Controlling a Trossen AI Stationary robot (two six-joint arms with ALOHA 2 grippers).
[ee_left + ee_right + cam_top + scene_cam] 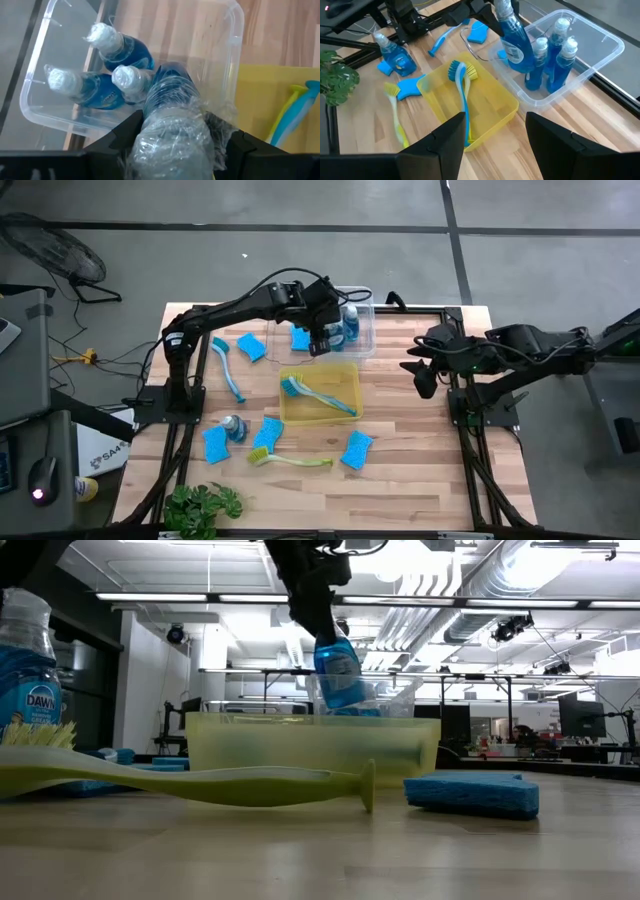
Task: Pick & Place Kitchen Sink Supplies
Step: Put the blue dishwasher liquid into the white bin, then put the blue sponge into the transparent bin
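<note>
My left gripper [322,340] is shut on a small bottle of blue liquid [512,42] that hangs over the clear bin [365,330]. Three more bottles [90,87] stand upright on their bases in that bin. The yellow bin [345,375] holds a blue brush [465,100] and a yellow-green one. On the table lie another bottle [233,427], a blue brush [228,370], a yellow-green brush [290,460] and several blue sponges [357,450]. My right gripper [418,375] waits open at the table's right, with nothing between its fingers. My left gripper pinches the bottle's cap end [170,135] between its two fingers [125,137], one on each side. The fingers come from above, slanting down toward the clear bin. The bottle hangs tilted below them, its base [170,80] down over the bin beside the standing bottles.
A green leafy plant [205,505] stands at the table's near left corner. The yellow bin lies right beside the clear bin's near wall. Bare wood shows between the bins and my right arm [520,350].
</note>
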